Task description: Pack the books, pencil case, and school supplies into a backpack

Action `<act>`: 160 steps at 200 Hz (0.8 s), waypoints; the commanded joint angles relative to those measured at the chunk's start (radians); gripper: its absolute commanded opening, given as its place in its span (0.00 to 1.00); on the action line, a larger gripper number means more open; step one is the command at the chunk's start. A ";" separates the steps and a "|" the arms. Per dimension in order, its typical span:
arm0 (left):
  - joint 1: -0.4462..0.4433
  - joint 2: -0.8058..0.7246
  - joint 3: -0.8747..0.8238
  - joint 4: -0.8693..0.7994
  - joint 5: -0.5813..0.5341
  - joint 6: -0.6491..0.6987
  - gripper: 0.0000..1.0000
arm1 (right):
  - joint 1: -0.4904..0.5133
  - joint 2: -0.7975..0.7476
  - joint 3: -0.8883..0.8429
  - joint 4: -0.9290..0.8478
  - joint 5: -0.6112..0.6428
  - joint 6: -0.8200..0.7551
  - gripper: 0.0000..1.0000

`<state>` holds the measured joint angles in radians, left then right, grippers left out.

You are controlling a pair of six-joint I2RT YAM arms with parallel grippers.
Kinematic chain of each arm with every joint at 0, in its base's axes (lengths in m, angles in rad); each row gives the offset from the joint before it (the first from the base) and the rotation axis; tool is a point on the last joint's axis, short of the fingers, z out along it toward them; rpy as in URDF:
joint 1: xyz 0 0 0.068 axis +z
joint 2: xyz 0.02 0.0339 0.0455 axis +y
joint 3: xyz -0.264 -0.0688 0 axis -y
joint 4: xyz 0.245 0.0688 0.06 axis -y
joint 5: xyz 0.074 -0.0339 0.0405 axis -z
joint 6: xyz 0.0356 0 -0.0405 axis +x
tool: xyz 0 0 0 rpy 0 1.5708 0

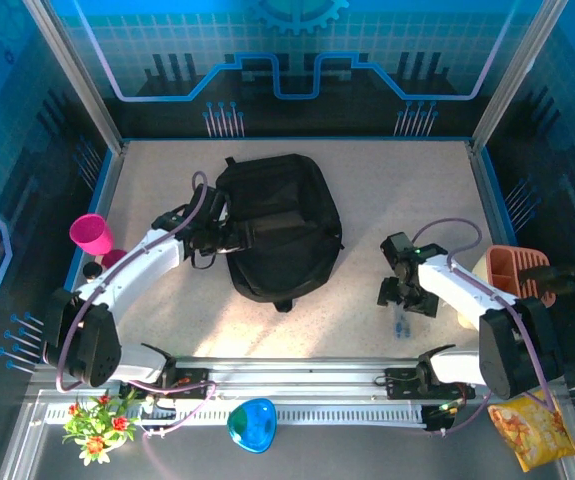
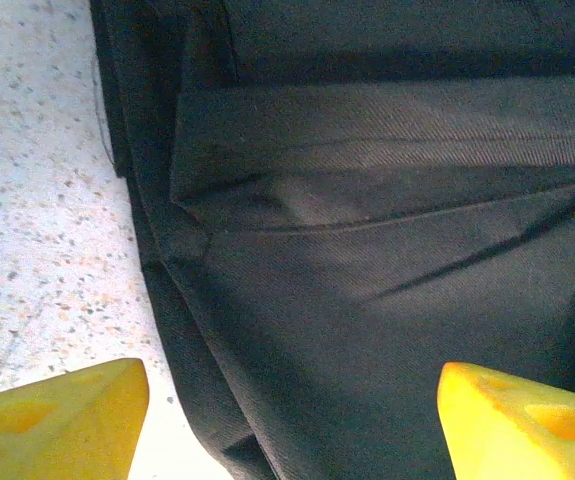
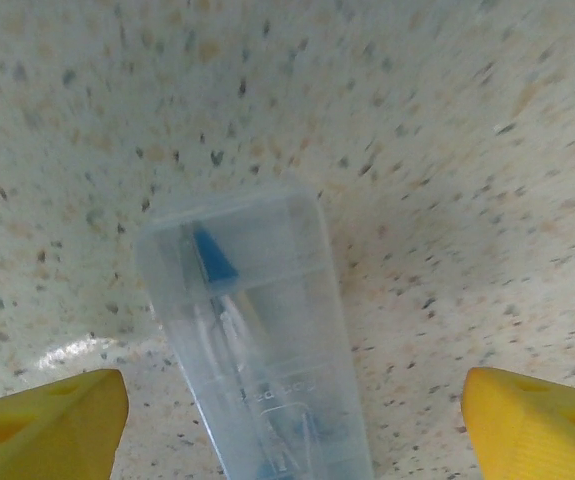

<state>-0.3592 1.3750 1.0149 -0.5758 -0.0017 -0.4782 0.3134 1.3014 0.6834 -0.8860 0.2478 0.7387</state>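
Observation:
The black backpack (image 1: 282, 225) lies flat in the middle of the table. My left gripper (image 1: 239, 237) is at its left edge, open; in the left wrist view the yellow fingertips (image 2: 62, 420) stand wide apart over the backpack's black fabric (image 2: 367, 280), one over the bare table. My right gripper (image 1: 405, 300) hangs open right of the backpack, over a clear plastic pencil case (image 1: 400, 323). In the right wrist view this case (image 3: 257, 340), with blue-tipped items inside, lies on the table between the spread fingertips (image 3: 537, 425), untouched. The books are out of view.
A pink cup (image 1: 91, 235) stands at the left edge. An orange holder (image 1: 520, 270) sits at the right edge, with a snack bag (image 1: 532, 430) in front of it. A blue object (image 1: 252, 425) and flowers (image 1: 97, 420) lie by the front rail.

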 commanded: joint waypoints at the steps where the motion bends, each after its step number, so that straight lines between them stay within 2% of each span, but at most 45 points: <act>1: -0.026 -0.034 -0.042 0.043 0.059 -0.045 0.77 | 0.006 -0.005 -0.024 0.057 -0.096 0.019 0.86; 34: -0.100 -0.023 -0.125 0.094 0.036 -0.123 0.77 | 0.004 0.020 -0.050 0.103 -0.157 0.016 0.81; 69: -0.199 0.048 -0.171 0.182 0.044 -0.216 0.75 | 0.004 0.038 -0.061 0.116 -0.169 0.016 0.74; 126: -0.347 0.226 -0.093 0.333 0.110 -0.307 0.71 | 0.003 0.003 -0.058 0.136 -0.135 0.008 0.53; 160: -0.398 0.309 0.016 0.328 0.114 -0.304 0.70 | -0.003 -0.059 -0.044 0.152 -0.082 0.023 0.48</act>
<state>-0.7265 1.6417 0.9531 -0.2771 0.0723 -0.7612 0.3134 1.3025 0.6285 -0.7467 0.1196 0.7452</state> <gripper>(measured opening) 0.703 0.495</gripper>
